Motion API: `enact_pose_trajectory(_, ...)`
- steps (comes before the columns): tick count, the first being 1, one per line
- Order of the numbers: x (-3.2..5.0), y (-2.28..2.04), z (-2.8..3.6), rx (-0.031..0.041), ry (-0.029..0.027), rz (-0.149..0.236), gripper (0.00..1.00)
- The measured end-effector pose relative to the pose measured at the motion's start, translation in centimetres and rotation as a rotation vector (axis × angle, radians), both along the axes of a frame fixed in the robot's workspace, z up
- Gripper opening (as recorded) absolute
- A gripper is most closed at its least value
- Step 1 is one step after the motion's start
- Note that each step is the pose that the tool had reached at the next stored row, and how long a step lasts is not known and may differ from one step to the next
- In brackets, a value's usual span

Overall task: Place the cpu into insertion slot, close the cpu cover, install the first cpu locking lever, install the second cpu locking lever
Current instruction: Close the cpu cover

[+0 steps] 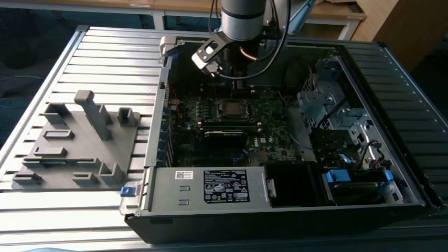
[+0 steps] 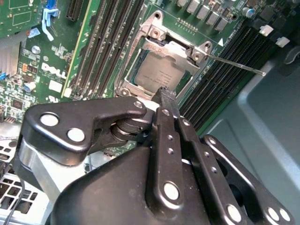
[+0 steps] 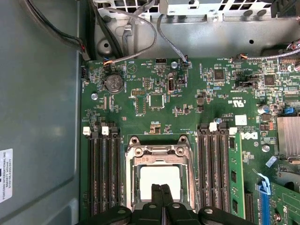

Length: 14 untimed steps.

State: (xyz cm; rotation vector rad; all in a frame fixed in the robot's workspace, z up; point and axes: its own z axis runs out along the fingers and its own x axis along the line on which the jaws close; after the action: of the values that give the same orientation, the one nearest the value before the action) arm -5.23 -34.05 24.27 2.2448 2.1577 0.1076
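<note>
The cpu (image 3: pixel 159 177) lies in the insertion slot (image 1: pixel 231 108) on the green motherboard (image 3: pixel 187 108), its silver-grey face up. The cpu cover (image 3: pixel 159 152), a silvery frame, lies flat around it, and the chip's face (image 2: pixel 157 72) shows through the cut-out. A thin metal locking lever (image 2: pixel 234 63) sticks out sideways from one corner of the socket, over the memory slots. My gripper (image 3: pixel 161 186) hangs just above the socket's edge, its black fingers (image 2: pixel 164 122) shut together with nothing between them. In the exterior view the arm (image 1: pixel 242 21) reaches down into the open computer case.
Long black memory slots (image 3: pixel 103 173) flank the socket on both sides. Cables (image 3: pixel 140 28) run along the case wall. A drive cage (image 1: pixel 329 100) and the power supply (image 1: pixel 210 186) stand inside the case. A grey parts fixture (image 1: pixel 77 142) sits on the slatted table.
</note>
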Motion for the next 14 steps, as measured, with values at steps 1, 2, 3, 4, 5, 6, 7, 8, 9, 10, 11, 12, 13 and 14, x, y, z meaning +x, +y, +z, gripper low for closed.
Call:
enact_pose_trajectory(1,0.0,0.0,0.0,0.0,0.0,0.0,0.11)
enact_pose_trajectory(2,-0.01,0.0,0.0,0.0,0.0,0.0,0.11)
enact_pose_trajectory(3,-0.01,0.0,0.0,0.0,0.0,0.0,0.11)
enact_pose_trajectory(4,-0.12,0.0,-0.01,0.0,0.0,0.0,0.11)
enact_pose_trajectory(5,-0.19,0.0,-0.15,0.0,0.0001,0.0,0.11)
enact_pose_trajectory(6,-0.2,0.0,-0.16,0.0,0.0,0.0,0.11)
enact_pose_trajectory(7,-0.2,0.0,-0.18,0.0,0.0,0.0,0.11)
enact_pose_trajectory(8,-0.28,0.0,-0.43,0.0,0.0001,0.0,0.11)
enact_pose_trajectory(9,-0.35,0.0,-0.68,-0.0001,0.0001,0.0,0.11)
enact_pose_trajectory(10,-0.35,0.0,-0.69,-0.0001,0.0,0.0,0.11)
enact_pose_trajectory(11,-0.36,0.0,-0.71,0.0,0.0001,0.0,0.11)
enact_pose_trajectory(12,-0.37,0.0,-0.75,0.0,0.0,0.0,0.11)
enact_pose_trajectory(13,-0.37,0.0,-0.76,-0.0001,0.0,0.0,0.11)
enact_pose_trajectory(14,-0.44,0.0,-0.98,0.0,0.0,0.0,0.11)
